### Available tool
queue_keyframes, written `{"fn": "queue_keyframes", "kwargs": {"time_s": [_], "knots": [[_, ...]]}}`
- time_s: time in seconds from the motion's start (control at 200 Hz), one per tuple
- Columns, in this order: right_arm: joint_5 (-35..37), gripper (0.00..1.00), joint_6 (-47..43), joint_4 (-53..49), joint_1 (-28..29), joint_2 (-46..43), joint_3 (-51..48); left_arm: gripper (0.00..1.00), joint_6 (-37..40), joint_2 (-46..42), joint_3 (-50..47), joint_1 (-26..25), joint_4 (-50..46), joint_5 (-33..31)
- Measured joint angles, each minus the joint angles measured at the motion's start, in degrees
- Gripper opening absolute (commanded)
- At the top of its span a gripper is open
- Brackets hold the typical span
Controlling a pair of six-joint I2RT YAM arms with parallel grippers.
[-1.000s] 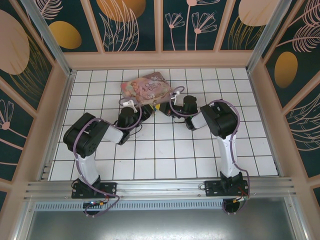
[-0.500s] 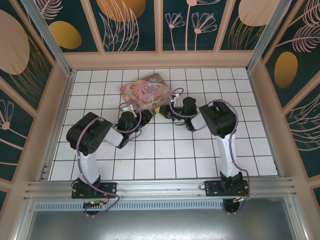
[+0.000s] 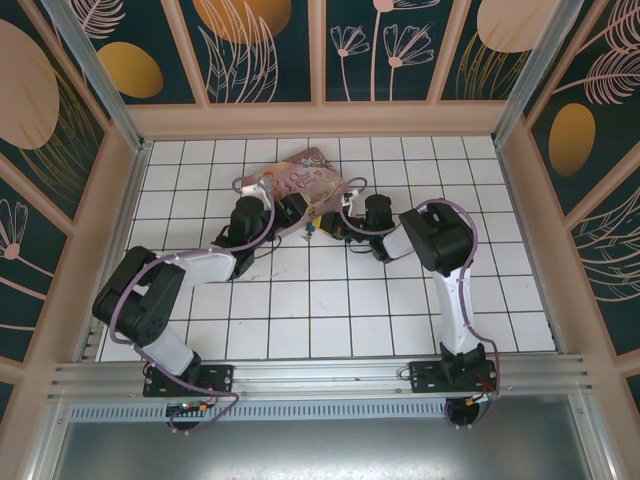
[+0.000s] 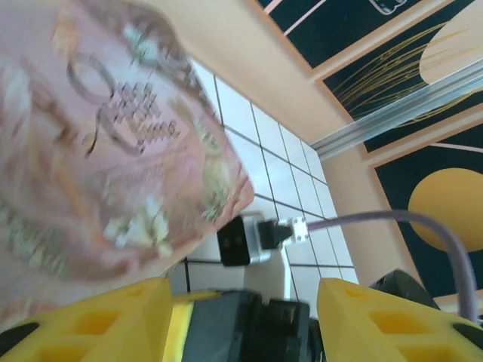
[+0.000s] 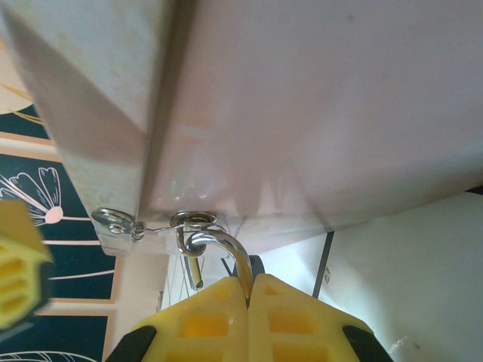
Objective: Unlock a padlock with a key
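Observation:
The padlock's silver shackle [image 5: 220, 247] hooks through a metal ring [image 5: 195, 220] on the edge of the pink floral tin box [image 5: 317, 113]. My right gripper [image 5: 247, 290] is shut on the shackle; the padlock's body is hidden behind the yellow fingers. In the top view the right gripper [image 3: 328, 221] sits at the tin box's [image 3: 298, 175] near corner. My left gripper [image 3: 292, 212] is just left of it, against the box's front edge. In the left wrist view its yellow fingers [image 4: 90, 320] stand wide apart, open, with nothing gripped. The key is in the padlock.
The tin box [image 4: 98, 151] looms close over the left gripper [image 4: 241, 332]. The right arm's wrist camera [image 4: 245, 241] and its purple cable [image 4: 392, 220] lie right ahead of it. Wooden walls [image 3: 320, 120] enclose the white tiled floor [image 3: 330, 300].
The left arm has stretched out, its elbow dropping toward the near left and its gripper moving up to the tin box, jaws widening. The right arm has not moved.

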Motion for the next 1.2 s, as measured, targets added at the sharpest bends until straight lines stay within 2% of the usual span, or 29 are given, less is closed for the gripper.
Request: {"fn": "queue_keyframes", "kwargs": {"time_s": [0.12,0.25,0.41,0.55,0.796,1.196], "knots": [[0.20,0.00,0.02,-0.07,0.02,-0.04,0.00,0.62,5.53,-0.52,8.07,-0.02,-12.50,-4.33],[0.61,0.00,0.04,-0.33,0.02,-0.15,0.00,0.65,13.11,0.31,16.61,-0.02,-25.90,-12.02],[1.55,0.00,0.28,-0.37,0.02,-0.66,-0.70,0.67,20.87,3.96,23.41,-0.02,-37.20,-21.68],[2.73,0.00,0.48,-0.57,0.02,-1.73,-1.86,0.67,25.42,8.35,25.53,0.00,-43.56,-26.86],[4.50,0.00,0.90,-1.14,0.02,-2.93,-3.02,0.66,28.37,10.99,25.53,0.00,-48.96,-28.70],[9.51,0.00,7.32,3.93,0.22,-4.98,-7.72,0.63,28.83,11.61,25.33,-0.04,-47.74,-28.09]]}}
